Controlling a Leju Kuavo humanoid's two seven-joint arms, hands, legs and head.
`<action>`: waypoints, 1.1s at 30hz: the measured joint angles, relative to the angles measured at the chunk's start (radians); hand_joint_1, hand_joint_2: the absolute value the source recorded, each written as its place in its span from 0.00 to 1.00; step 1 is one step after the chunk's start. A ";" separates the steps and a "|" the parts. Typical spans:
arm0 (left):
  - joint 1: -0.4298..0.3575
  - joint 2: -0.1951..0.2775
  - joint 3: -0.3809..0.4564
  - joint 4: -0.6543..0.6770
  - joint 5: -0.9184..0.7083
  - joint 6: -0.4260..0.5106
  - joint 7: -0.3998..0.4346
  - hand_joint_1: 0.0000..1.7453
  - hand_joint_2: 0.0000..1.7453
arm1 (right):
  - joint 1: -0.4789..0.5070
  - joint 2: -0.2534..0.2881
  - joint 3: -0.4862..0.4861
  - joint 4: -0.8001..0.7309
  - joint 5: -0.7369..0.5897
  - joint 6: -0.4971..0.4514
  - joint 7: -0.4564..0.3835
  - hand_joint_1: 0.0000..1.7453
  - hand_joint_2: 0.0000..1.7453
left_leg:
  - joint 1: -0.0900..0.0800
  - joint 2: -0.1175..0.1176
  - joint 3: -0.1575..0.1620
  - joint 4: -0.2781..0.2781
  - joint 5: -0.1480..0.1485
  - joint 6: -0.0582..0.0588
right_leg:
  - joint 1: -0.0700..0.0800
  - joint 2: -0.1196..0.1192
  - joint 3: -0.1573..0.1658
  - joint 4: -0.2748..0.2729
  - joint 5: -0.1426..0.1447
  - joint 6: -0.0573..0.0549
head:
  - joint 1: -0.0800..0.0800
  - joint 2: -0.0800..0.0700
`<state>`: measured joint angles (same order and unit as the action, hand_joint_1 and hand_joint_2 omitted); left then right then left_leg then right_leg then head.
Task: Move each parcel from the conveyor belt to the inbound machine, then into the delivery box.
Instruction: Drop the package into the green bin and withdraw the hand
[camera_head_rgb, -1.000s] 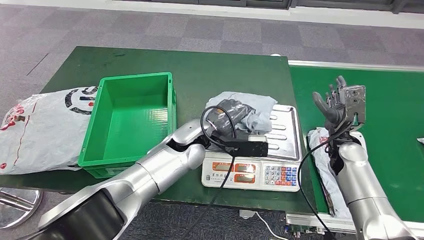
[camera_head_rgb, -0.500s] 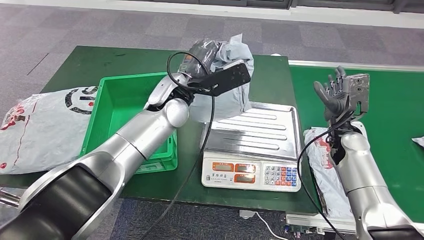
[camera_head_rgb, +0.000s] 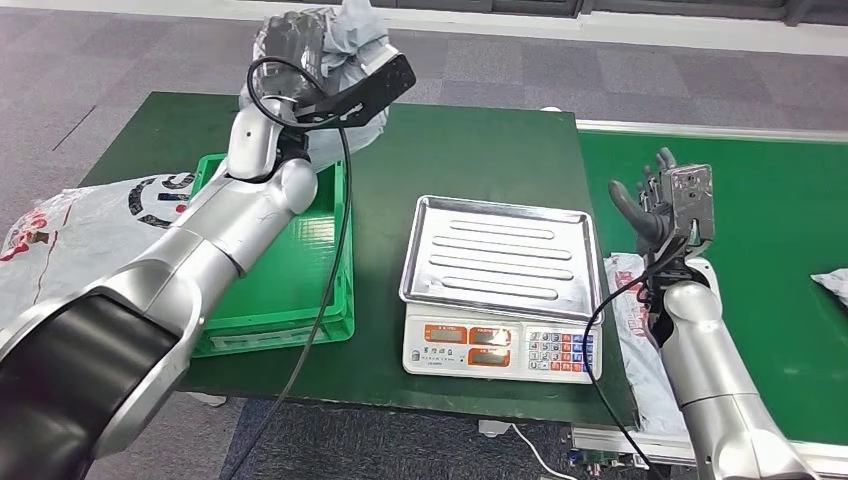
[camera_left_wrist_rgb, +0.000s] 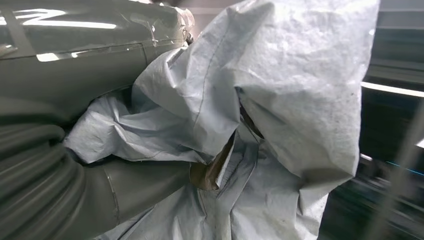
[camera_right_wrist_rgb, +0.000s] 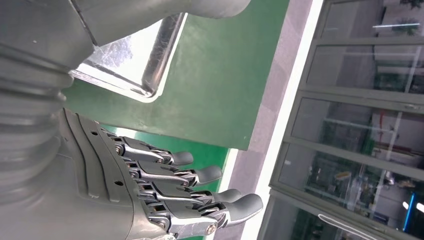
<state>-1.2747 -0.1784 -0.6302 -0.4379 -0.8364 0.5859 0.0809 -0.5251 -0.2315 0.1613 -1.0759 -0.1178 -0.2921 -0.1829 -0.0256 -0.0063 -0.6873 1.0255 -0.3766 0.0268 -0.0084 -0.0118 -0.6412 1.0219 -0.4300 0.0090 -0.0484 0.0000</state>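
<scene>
Green counter (camera_head_rgb: 470, 150): left hand (camera_head_rgb: 300, 45) grasps crumpled grey plastic parcel (camera_head_rgb: 345, 40) high above green plastic crate (camera_head_rgb: 275, 300), silver scale tray (camera_head_rgb: 500, 250) bare so weighing looks done, drop pending; right hand (camera_head_rgb: 655, 200) raised, fingers spread, holding nothing.
</scene>
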 joint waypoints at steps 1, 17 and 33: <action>-0.003 0.013 0.001 0.011 -0.021 0.009 0.025 1.00 1.00 | 0.001 0.000 -0.004 -0.003 0.003 0.006 0.003 0.00 1.00 | 0.000 0.000 0.000 0.000 0.000 0.000 | 0.000 0.000 0.000 0.000 0.000 0.000 | 0.000 0.000; 0.016 0.185 0.058 0.126 -0.116 0.023 0.178 1.00 1.00 | -0.039 0.000 -0.008 0.018 -0.011 0.033 0.004 0.00 1.00 | 0.001 -0.002 -0.001 0.000 0.001 -0.001 | 0.001 -0.002 0.000 0.000 0.000 -0.001 | 0.000 0.000; 0.066 0.206 0.105 0.168 -0.122 -0.587 0.237 0.00 1.00 | -0.045 -0.039 -0.008 0.026 -0.055 0.082 0.021 0.00 1.00 | 0.001 0.000 -0.001 0.000 0.000 -0.002 | 0.001 0.000 -0.001 0.000 0.000 -0.001 | 0.000 0.000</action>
<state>-1.2091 0.0274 -0.5253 -0.2702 -0.9586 -0.0009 0.3183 -0.5697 -0.2705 0.1530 -1.0495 -0.1728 -0.2098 -0.1615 -0.0246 -0.0062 -0.6882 1.0255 -0.3763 0.0252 -0.0078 -0.0118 -0.6424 1.0220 -0.4300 0.0076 -0.0488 0.0000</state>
